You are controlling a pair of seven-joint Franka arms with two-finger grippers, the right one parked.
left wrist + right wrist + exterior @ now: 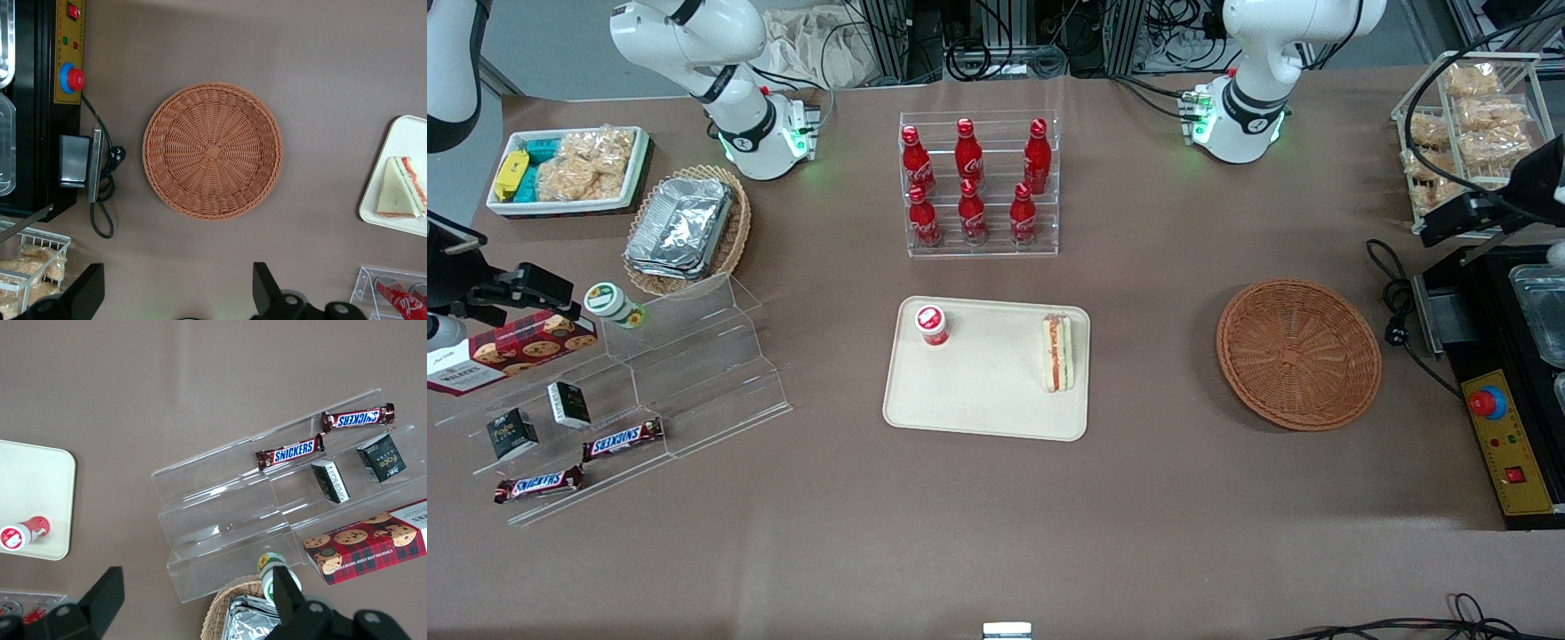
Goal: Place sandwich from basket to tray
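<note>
Above empty basket, claw fingers apart, sandwich on tray, Snickers bars on steps.

The left arm's pincer hangs high above the table, pointing straight down, its two dark fingers spread wide apart with nothing between them. From the front, the arm's wrist reaches in at the working arm's end, raised well up.

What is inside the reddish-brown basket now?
Nothing: the basket shows bare weave, none covered. The sandwich lies on the tray. The open gripper hovers above the basket.
</note>
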